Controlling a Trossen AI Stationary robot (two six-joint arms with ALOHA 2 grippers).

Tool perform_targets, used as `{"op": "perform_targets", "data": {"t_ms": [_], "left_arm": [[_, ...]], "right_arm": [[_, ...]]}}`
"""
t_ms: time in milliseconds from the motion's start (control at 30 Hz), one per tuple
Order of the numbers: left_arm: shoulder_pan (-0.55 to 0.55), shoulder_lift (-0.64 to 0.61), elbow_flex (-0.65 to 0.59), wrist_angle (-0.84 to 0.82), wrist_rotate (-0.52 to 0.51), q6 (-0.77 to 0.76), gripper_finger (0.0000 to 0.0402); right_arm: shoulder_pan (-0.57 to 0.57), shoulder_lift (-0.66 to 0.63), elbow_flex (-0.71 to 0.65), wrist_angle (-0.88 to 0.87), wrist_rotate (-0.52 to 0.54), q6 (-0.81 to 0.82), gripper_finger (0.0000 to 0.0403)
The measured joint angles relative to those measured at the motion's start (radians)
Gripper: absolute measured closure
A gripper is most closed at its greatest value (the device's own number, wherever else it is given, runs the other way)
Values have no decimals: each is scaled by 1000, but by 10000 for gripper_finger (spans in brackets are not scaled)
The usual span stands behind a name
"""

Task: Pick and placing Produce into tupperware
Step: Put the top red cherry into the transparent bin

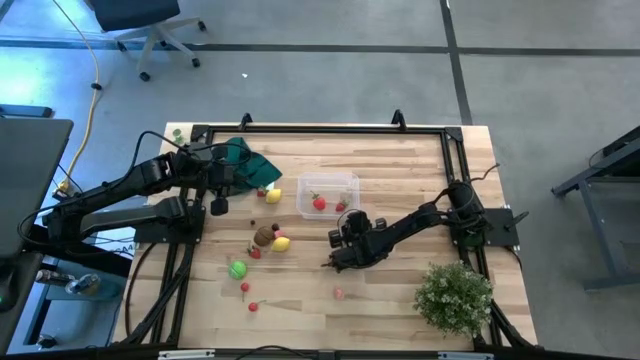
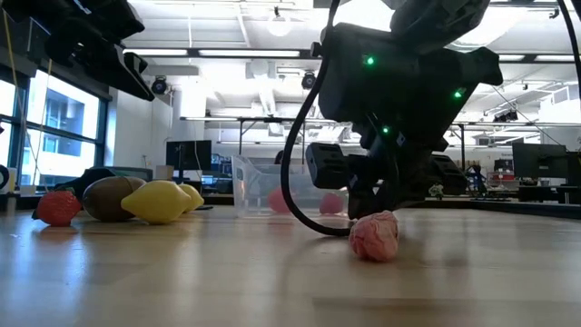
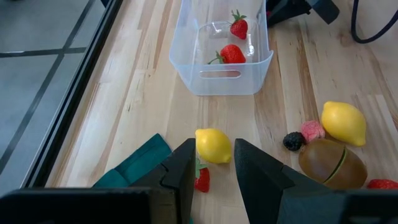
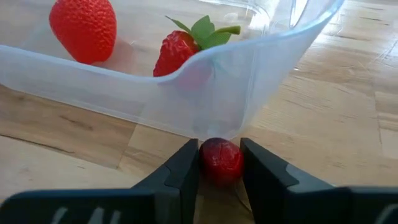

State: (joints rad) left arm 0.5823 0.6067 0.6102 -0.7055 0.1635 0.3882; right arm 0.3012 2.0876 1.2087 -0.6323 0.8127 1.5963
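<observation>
The clear tupperware (image 1: 328, 192) stands mid-table with two strawberries (image 4: 83, 28) inside. My right gripper (image 4: 220, 149) is low at the tub's near right corner, closing on a small dark-red berry (image 4: 220, 160). My left gripper (image 3: 214, 168) hovers open above the dark green cloth (image 1: 250, 160), with nothing between its fingers. A yellow lemon (image 3: 213, 145) and a strawberry (image 3: 202, 179) lie on the table just beyond them. More produce lies near the middle: a second lemon (image 1: 281, 243), a brown piece (image 1: 264, 236), a green one (image 1: 237, 268) and a pink one (image 2: 374, 236). My right gripper closes on the small dark-red berry from its two sides (image 4: 204, 163) with its two fingers. The fingers slant down from the table's near right side toward the tub. The berry sits on the table just in front of the tub's rounded corner (image 4: 214, 124).
A bushy pale-green plant (image 1: 455, 295) stands at the near right corner. Small red pieces (image 1: 245, 288) lie toward the near edge. A black frame (image 1: 330, 128) runs along the table's far and side edges. Bare wood lies to the right of the tub.
</observation>
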Motion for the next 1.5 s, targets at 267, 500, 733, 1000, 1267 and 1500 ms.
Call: {"op": "perform_targets", "data": {"t_ms": [267, 500, 733, 1000, 1267, 1500], "left_arm": [[0, 0, 0, 0, 0, 0, 302], [0, 0, 0, 0, 0, 0, 302], [0, 0, 0, 0, 0, 0, 302], [0, 0, 0, 0, 0, 0, 302], [0, 0, 0, 0, 0, 0, 302], [0, 0, 0, 0, 0, 0, 302]], "right_arm": [[0, 0, 0, -1, -18, 0, 323], [1, -1, 0, -5, -24, 0, 324], [9, -1, 0, -7, -25, 1, 343], [24, -1, 0, -8, -26, 3, 350], [58, 0, 0, -7, -12, 52, 350], [106, 2, 58, -89, 0, 82, 350]]}}
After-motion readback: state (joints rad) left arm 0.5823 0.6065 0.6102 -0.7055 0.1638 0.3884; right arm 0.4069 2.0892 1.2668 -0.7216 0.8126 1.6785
